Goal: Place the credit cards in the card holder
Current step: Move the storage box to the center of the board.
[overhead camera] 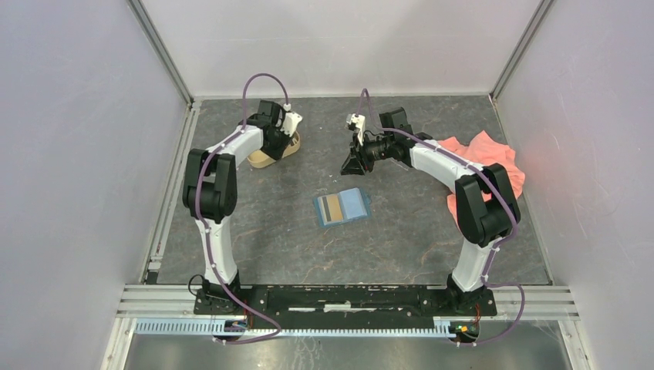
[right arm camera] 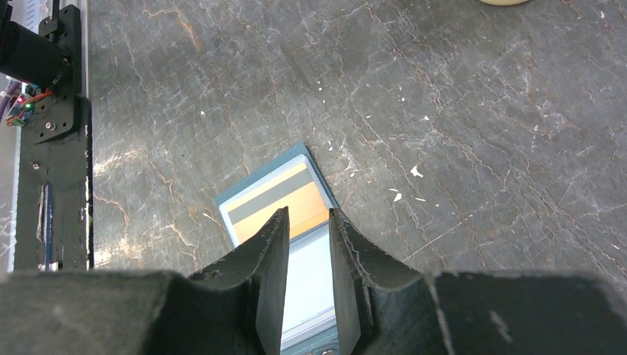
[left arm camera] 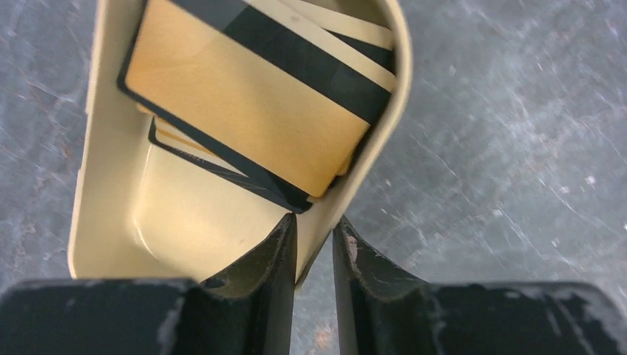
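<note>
So, the left gripper (left arm camera: 314,229) is down at the tan tray (left arm camera: 185,222) in the far left part of the table (overhead camera: 262,239). Its fingers straddle the tray's side wall, one inside the bowl and the other outside over the grey stone-look surface. The gap between them is narrow and the wall fills it, so I'd call that a pinch on the wall itself, not on any card.

Right by the inner fingertip sits the pile of credit cards (left arm camera: 244,111). A gold one with a black stripe is on top, lying askew with one corner up against the wall, and dark-edged ones fan out underneath. How many are in that pile is hard to say from here, maybe three or four.

The card holder (overhead camera: 342,206) lies open and flat in the middle of the table, well apart from the tray and nearer the arm bases. A single gold card (right arm camera: 273,198) with a dark stripe already sits on its left half. The other half shows bare light-blue pocket.

The right gripper (right arm camera: 304,222) hangs in the air beyond the holder, angled back down towards it. Its fingers are a thin slit apart with nothing between them, and you can see the blue pocket straight through the gap.

Off at the far right, a crumpled pink cloth (overhead camera: 486,158) lies beside the right arm.
</note>
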You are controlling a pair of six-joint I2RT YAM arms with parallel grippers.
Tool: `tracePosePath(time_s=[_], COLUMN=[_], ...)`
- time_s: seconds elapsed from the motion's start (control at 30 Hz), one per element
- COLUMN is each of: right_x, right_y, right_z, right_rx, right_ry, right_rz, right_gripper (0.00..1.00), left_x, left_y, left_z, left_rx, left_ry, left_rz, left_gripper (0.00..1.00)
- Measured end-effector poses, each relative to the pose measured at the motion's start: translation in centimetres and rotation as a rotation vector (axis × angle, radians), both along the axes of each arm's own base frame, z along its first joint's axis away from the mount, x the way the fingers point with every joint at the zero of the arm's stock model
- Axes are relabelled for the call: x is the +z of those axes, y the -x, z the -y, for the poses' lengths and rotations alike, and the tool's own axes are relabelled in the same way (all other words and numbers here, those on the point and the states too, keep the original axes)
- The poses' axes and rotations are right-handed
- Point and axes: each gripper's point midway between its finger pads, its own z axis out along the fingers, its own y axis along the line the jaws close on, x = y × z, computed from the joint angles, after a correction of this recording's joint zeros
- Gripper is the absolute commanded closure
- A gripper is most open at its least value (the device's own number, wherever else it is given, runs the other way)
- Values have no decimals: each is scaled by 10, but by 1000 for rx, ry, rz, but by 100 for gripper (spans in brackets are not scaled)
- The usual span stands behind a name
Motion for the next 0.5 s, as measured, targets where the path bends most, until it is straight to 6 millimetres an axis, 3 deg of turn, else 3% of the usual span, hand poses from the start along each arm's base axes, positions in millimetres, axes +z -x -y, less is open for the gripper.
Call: tracePosePath(time_s=[0.17, 0.33, 0.5], right_x=[-1, -1, 4], right_y=[4, 26, 52], right_z=[4, 18, 34], right_rx=[3, 14, 41], right_ry=[10, 33, 36], right_rz=[19, 77, 167], right_gripper=[66, 63, 63], left_x=[-2, -3, 4], left_y=[29, 65, 120], left_z=[9, 26, 51], left_rx=[-34, -92, -182], left_ry=[7, 9, 20], left_rz=[-30, -64, -89], left_gripper=[76, 76, 76])
